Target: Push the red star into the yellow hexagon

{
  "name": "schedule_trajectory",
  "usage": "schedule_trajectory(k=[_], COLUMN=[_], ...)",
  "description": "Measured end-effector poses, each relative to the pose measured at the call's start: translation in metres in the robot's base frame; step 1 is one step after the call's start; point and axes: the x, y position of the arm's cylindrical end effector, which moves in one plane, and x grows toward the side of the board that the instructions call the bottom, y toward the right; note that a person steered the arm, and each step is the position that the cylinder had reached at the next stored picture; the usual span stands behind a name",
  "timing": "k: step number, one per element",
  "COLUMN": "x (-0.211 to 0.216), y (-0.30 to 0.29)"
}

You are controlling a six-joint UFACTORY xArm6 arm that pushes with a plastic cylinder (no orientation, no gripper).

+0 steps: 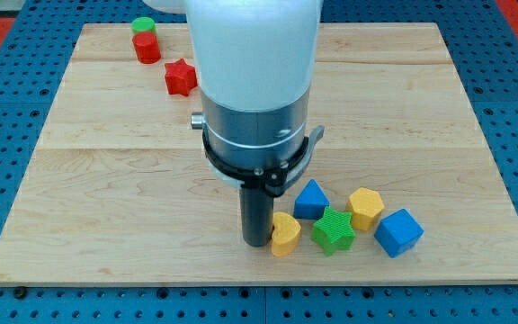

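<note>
My tip [257, 241], a bare rod gripping nothing, sits lower centre; red star [180, 77] lies far upper left, yellow hexagon [365, 208] lower right.

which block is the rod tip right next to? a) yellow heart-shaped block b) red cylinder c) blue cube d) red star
a: my tip sits just to the view's left of the yellow heart-shaped block, while the red star lies far off toward the view's top left.

Upright arm, dark rod straight down, my tip [257, 242] on the board.
</note>
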Motion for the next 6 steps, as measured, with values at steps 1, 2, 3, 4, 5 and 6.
schedule_trajectory(k=[1,2,3,4,5,6], x=[-0.022,-0.043,-0.126,-0.213,-0.249,-0.236], y=[-0.034,-0.129,-0.138,-0.157,-0.164,-0.087])
